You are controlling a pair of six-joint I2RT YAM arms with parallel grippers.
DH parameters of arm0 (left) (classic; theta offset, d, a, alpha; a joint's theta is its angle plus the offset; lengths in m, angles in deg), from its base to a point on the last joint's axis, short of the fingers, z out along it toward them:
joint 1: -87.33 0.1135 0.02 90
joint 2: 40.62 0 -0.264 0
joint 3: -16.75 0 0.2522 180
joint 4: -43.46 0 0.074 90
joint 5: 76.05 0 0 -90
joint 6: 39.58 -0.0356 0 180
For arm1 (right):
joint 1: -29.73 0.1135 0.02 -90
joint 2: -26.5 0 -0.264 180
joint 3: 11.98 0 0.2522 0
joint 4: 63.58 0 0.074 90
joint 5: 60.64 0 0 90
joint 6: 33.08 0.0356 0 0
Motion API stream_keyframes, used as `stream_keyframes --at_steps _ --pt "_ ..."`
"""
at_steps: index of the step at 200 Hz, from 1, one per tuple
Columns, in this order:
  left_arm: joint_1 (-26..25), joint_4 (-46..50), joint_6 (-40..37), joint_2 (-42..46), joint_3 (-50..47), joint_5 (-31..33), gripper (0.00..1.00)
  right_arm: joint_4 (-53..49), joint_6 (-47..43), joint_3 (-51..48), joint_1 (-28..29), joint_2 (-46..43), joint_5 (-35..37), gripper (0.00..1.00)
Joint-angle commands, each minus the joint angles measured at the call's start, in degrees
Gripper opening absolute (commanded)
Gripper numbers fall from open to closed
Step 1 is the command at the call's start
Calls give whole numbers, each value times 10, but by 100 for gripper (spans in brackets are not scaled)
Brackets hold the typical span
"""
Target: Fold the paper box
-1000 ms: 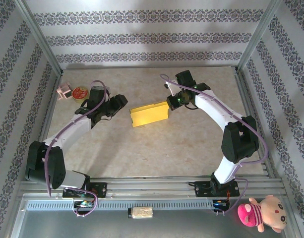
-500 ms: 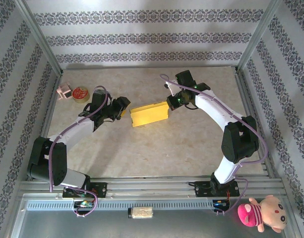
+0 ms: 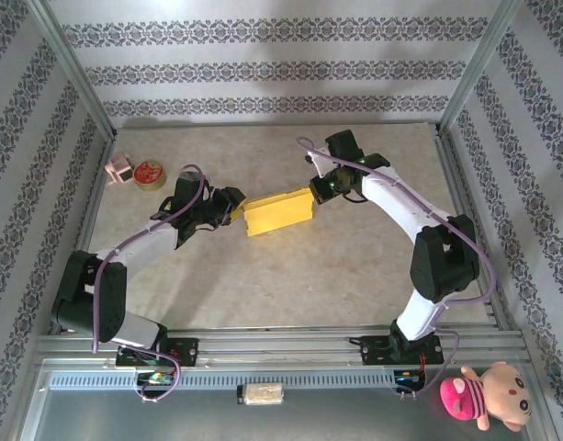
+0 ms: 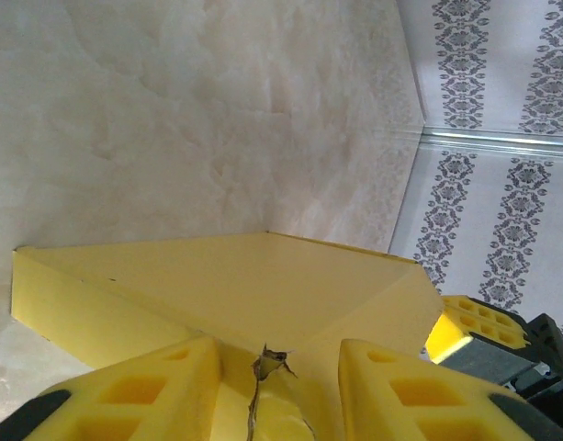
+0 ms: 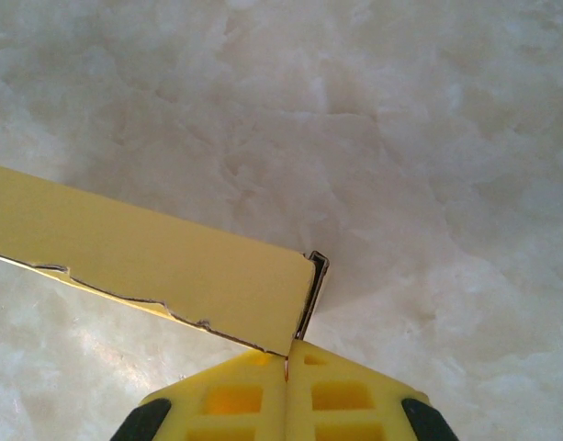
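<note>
While the right gripper (image 3: 316,190) clamps one end of the paper box (image 3: 278,212), the left gripper (image 3: 234,204) straddles the opposite end, jaws apart.

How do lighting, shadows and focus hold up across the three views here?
Top external: even, soft light, sharp, with blurry shadows on the table. Left wrist: paper box crisp, its side face shaded. Right wrist: table bright without glare, no distinct shadow beneath the box's corner.
</note>
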Motion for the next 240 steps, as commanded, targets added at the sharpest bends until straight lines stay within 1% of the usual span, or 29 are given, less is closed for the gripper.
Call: stream_keyframes --at_steps 1,13,35,44,62,73,78,88,110,133,173,219,240 --pt "-14 28 -25 -2 -11 -21 33 -9 -4 -4 11 7 -9 5" --pt "-15 43 -42 -4 -10 -21 31 -9 -5 -5 11 6 -9 6" --pt "-15 58 -61 -7 -10 -27 32 -10 -6 -6 11 6 -6 5" --pt "-14 49 -63 -5 -11 -35 38 -10 -6 -6 11 5 -6 5" --pt "-14 20 -61 1 -9 -51 53 -9 -6 -6 11 6 -6 6" --pt "-14 -6 -61 6 -9 -66 59 -8 -6 -6 11 8 -8 5" --pt "-15 -7 -61 9 -6 -69 62 -7 -7 -5 11 9 -8 5" --pt "-17 6 -65 13 2 -72 65 -7 -8 -4 12 11 -8 5" --pt "-28 36 -72 23 7 -65 67 -7 -11 -5 9 12 -8 5" --pt "-33 27 -65 23 -13 -54 68 -8 -13 -6 8 14 -10 5" --pt "-32 -24 -49 -6 -27 -57 68 -8 -13 -4 8 16 -12 5" --pt "-33 -147 3 -16 -56 -67 68 -11 -15 -7 6 12 -9 5" --pt "-33 -174 16 -9 -65 -58 70 -11 -15 -8 6 10 -9 5"
